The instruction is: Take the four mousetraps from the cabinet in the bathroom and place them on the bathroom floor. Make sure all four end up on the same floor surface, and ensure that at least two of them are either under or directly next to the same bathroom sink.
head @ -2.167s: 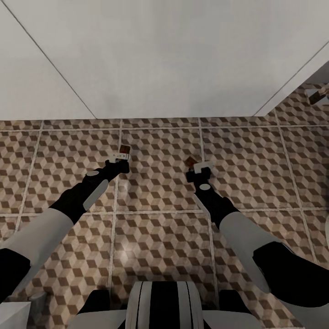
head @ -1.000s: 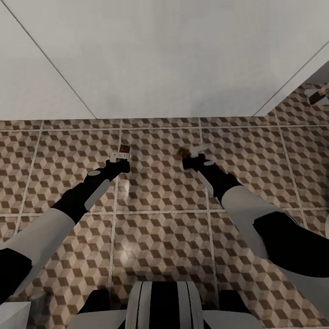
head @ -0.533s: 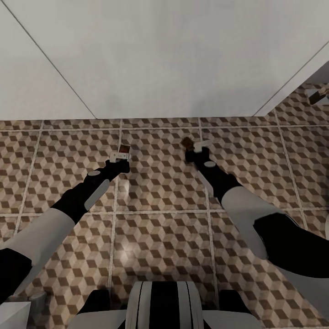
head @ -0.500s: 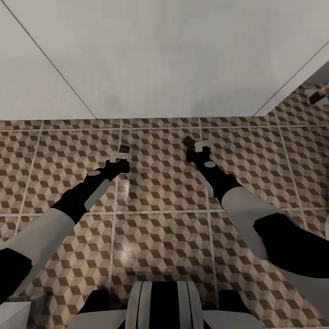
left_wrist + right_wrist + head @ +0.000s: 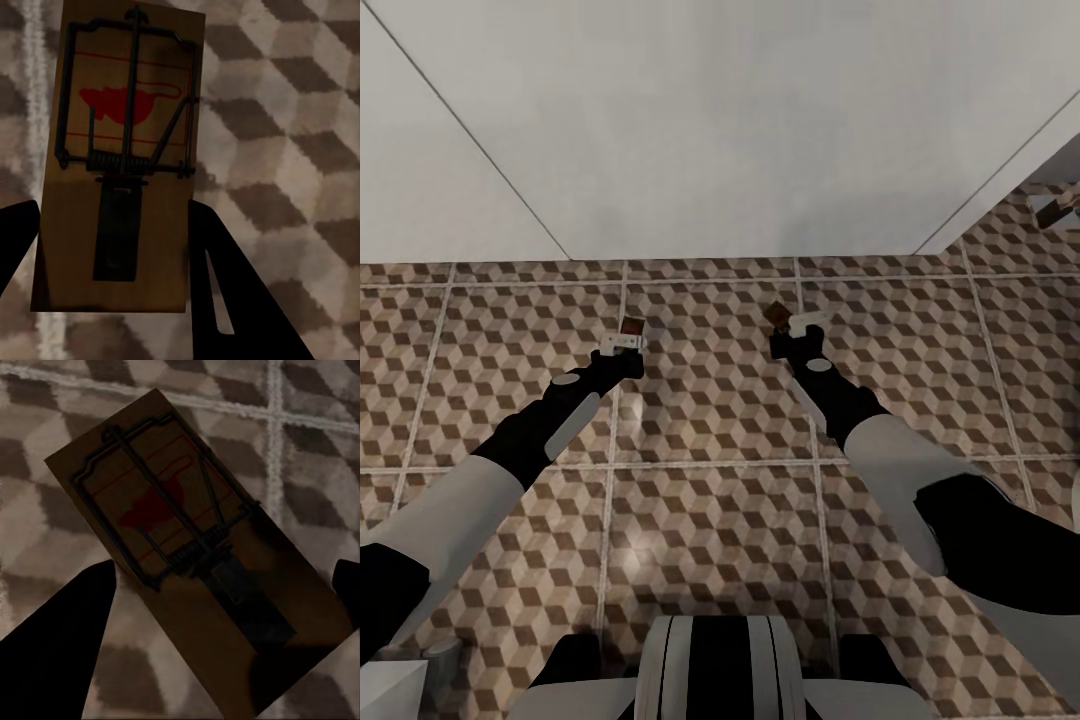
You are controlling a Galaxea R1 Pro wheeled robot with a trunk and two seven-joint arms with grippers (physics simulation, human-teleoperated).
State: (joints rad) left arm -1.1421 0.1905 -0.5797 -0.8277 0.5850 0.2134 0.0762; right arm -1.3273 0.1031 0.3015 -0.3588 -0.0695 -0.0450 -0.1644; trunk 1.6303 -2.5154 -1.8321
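Observation:
Two mousetraps show, tan boards with black wire springs and a red mark. My left gripper (image 5: 624, 341) is shut on one mousetrap (image 5: 631, 326) over the cube-patterned bathroom floor (image 5: 710, 400). In the left wrist view that mousetrap (image 5: 124, 161) sits between the black fingers (image 5: 217, 285). My right gripper (image 5: 796, 326) is shut on the other mousetrap (image 5: 777, 316). That mousetrap (image 5: 187, 555) lies slantwise and in shadow in the right wrist view, above the bathroom floor (image 5: 45, 472). The cabinet is out of view. I cannot tell whether the white faces beyond are the sink.
Flat white faces (image 5: 740, 130) rise where the tiles end, a short way beyond both grippers. A small brown and pale object (image 5: 1058, 207) lies on the tiles at the far right. A white box corner (image 5: 390, 690) sits beside my base.
My right gripper has carried its mousetrap away from me, toward the white faces, and turned a little. The left arm and its mousetrap have stayed put.

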